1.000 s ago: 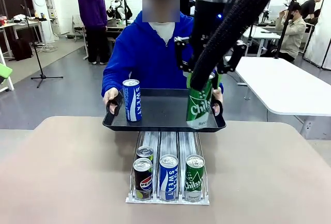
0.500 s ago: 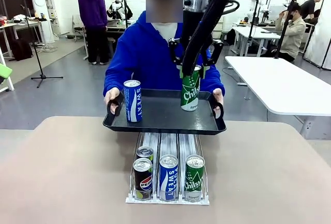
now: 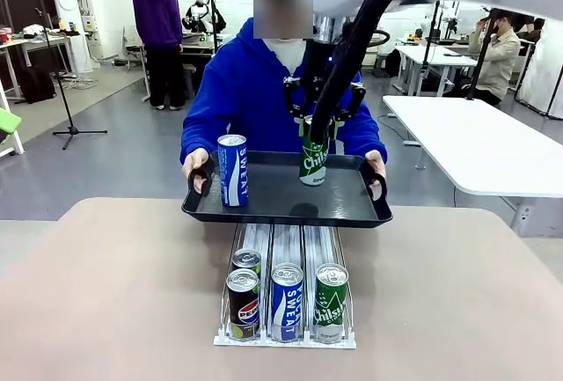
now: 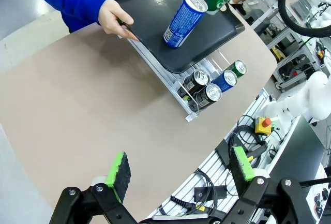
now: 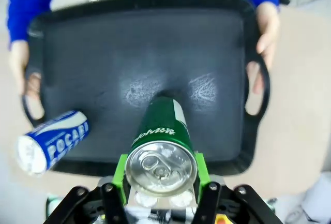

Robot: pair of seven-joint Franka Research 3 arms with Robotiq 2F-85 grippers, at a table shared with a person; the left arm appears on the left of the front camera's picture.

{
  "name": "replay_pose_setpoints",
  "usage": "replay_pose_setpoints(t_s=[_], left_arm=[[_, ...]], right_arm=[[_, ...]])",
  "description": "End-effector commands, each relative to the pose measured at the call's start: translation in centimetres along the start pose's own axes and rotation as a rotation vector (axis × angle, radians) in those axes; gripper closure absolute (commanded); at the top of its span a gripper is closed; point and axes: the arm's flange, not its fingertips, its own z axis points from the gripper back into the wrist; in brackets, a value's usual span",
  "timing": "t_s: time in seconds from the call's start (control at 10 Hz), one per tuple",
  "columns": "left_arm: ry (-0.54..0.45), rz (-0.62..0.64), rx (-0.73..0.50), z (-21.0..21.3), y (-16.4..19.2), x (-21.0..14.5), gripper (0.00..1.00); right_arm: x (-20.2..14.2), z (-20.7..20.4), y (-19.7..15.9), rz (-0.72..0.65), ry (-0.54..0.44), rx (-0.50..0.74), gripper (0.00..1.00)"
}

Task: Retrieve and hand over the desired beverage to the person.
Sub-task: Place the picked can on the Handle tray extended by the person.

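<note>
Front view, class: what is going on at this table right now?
The right gripper is shut on a green can, holding it over the black tray that the person in blue holds by both handles. A blue can already stands on the tray. Four more cans sit in the rack on the table. The left gripper hangs open, away from the cans.

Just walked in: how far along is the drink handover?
Done: a blue can stands on the tray the person holds. In hand: the right pincer grips a green can over the tray. Left: set it down and release.
</note>
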Motion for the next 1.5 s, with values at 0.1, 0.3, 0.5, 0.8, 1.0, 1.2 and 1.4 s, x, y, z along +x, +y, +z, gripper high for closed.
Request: replay_pose_setpoints(t_s=[0.1, 0.3, 0.5, 0.8, 1.0, 1.2, 1.4], left_arm=[[-0.010, -0.016, -0.016, 0.0, 0.2, -0.1, 0.00], [-0.010, -0.016, -0.016, 0.0, 0.2, -0.1, 0.00], [-0.010, -0.016, -0.016, 0.0, 0.2, -0.1, 0.00], [-0.010, -0.016, -0.016, 0.0, 0.2, -0.1, 0.00], [-0.010, -0.016, -0.016, 0.0, 0.2, -0.1, 0.00], [-0.010, -0.016, -0.016, 0.0, 0.2, -0.1, 0.00], [-0.010, -0.016, -0.016, 0.0, 0.2, -0.1, 0.00]], right_arm=[[-0.4, -1.0, 0.2, -0.050, -0.082, -0.042, 0.43], [-0.5, -1.6, 0.2, -0.047, -0.088, -0.045, 0.43], [-0.2, -2.2, 0.0, -0.047, -0.078, -0.042, 0.43], [-0.1, -2.3, 0.0, -0.036, -0.050, -0.031, 0.43], [-0.1, -2.3, 0.0, -0.033, -0.037, -0.027, 0.43], [-0.1, -2.2, 0.1, -0.026, -0.003, -0.007, 0.39], [-0.1, -2.2, 0.1, -0.021, 0.016, 0.002, 0.23]])
